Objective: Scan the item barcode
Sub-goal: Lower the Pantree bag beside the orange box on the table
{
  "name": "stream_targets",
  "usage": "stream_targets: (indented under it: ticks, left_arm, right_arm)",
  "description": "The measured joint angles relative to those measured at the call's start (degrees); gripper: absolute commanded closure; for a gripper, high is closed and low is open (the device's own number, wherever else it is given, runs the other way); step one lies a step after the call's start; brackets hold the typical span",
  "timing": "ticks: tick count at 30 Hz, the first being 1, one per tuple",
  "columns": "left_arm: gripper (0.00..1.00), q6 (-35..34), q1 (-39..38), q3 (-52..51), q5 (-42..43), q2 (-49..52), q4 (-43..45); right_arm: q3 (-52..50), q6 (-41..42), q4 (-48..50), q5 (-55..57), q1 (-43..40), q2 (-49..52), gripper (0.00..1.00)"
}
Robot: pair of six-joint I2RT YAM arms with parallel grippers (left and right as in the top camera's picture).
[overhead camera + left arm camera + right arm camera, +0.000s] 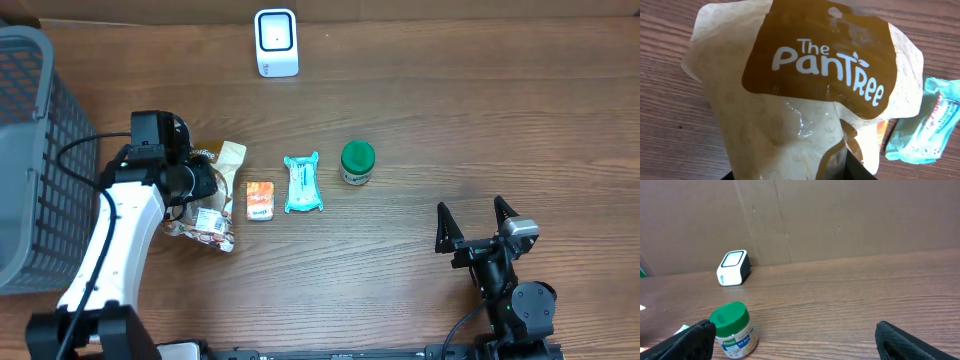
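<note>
A tan and brown "The PanTree" snack bag (222,222) is held up over the table's left, and my left gripper (203,186) is shut on it. The bag (805,100) fills the left wrist view, with a dark finger (852,169) showing at its lower edge. The white barcode scanner (276,42) stands at the back centre, also seen in the right wrist view (733,268). Low at the front right, my right gripper (478,222) stands open and holds nothing between its fingers (910,340).
To the right of the bag, in a row, lie an orange packet (260,200), a teal packet (303,183) and a green-lidded jar (357,162). A grey basket (30,150) stands at the left edge. A brown wall runs behind the scanner.
</note>
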Motion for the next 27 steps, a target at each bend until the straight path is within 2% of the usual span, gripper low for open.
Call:
stream_targets:
  ticks: [13, 20, 27]
  left_arm:
    - [0.96, -5.33, -3.08, -0.11, -0.20, 13.90, 6.01]
    - [0.96, -6.19, -7.26, -0.11, 0.07, 14.86, 8.90]
    - [0.95, -9.16, -7.56, -0.11, 1.57, 14.86, 9.18]
  right_arm:
    - [0.00, 0.00, -0.02, 0.00, 0.00, 0.00, 0.00]
    - [0.00, 0.04, 0.00, 0.00, 0.00, 0.00, 0.00]
    - [0.00, 0.00, -0.02, 0.00, 0.00, 0.00, 0.00]
